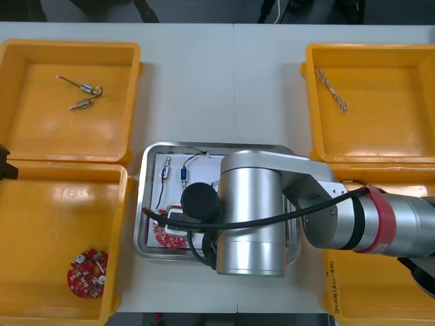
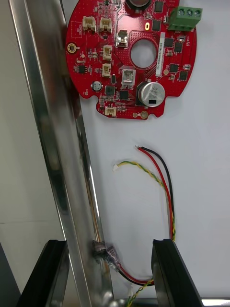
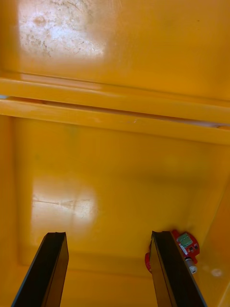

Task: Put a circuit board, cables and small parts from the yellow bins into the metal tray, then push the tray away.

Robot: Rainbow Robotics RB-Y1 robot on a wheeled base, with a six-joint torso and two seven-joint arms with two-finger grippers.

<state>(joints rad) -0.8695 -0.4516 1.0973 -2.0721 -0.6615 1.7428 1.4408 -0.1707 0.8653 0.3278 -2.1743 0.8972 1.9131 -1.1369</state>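
Right end effector [image 2: 108,247] over tray [image 2: 43,96], one board [image 2: 91,57]; left [image 3: 108,240] over bin [image 3: 120,168].

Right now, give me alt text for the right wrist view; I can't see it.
The right gripper hangs open astride the rim of the metal tray, one finger outside, one over its white floor. Beyond the fingers a round red circuit board lies beside that rim, with red, black and yellow cables between board and fingers.

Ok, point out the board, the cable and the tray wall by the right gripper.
Board [image 2: 120,60]: right wrist view, red face beside its hole.
Cable [image 2: 167,192]: right wrist view, mid-run of the wires.
Tray [image 2: 57,144]: right wrist view, shiny side wall.
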